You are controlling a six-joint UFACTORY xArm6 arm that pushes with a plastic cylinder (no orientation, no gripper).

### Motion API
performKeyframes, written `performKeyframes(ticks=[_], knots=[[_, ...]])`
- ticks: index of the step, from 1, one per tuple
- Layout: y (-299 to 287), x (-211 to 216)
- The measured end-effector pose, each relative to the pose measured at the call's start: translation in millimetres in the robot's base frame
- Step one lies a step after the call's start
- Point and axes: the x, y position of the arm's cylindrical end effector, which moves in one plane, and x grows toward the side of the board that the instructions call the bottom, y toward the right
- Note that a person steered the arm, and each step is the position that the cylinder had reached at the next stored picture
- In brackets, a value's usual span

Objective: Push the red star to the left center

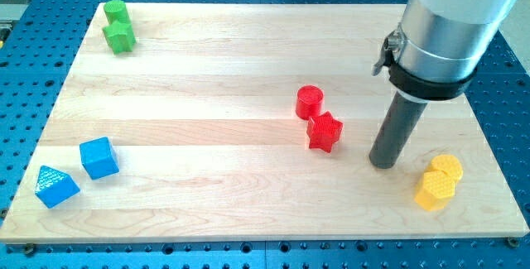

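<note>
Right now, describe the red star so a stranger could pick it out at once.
On the wooden board, look just right of the middle, to the left of my tip. Two red blocks touch there: the red star is the lower one, with points, while the red cylinder above is round.

text: none readable | labels: none | brands: none | numbers: none | signs: none | checked: surface [248,54], blocks, the arm's housing above the tool — no markings legible anywhere
</note>
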Motion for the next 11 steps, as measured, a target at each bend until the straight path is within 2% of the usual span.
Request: performKeyframes(ticks=[2, 3, 5, 7, 8, 9, 11], knots=[[-1, 0], [-26, -7], [-84, -51], [-181, -86], [-176, -115], [-220, -123], [-382, -123]])
